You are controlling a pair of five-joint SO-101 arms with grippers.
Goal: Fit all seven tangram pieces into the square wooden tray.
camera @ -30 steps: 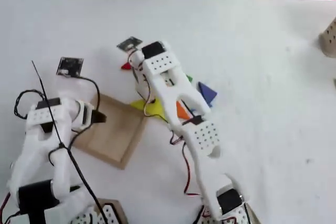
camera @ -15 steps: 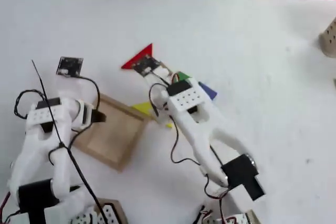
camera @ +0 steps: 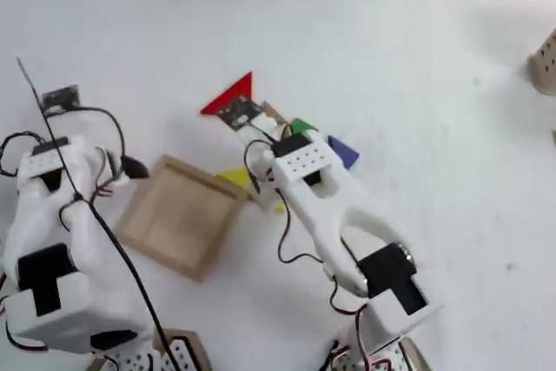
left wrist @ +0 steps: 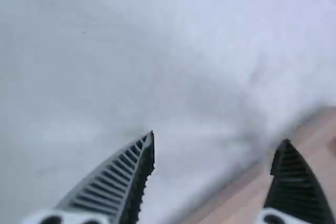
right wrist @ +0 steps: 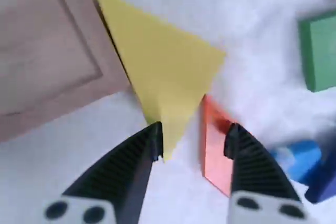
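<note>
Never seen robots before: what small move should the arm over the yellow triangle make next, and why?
Probably lower the right end effector and close on the yellow triangle: it hangs open over that piece's corner, beside the empty tray.

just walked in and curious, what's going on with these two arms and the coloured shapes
Two robot arms are working on a tangram puzzle. The right gripper, open, hangs low over the tip of the yellow triangle and the orange piece beside it, close to the wooden tray. The left gripper, also open, is at the tray's opposite edge, holding nothing. The red triangle, green piece and blue piece lie loose on the table; the tray holds no piece yet.
</note>
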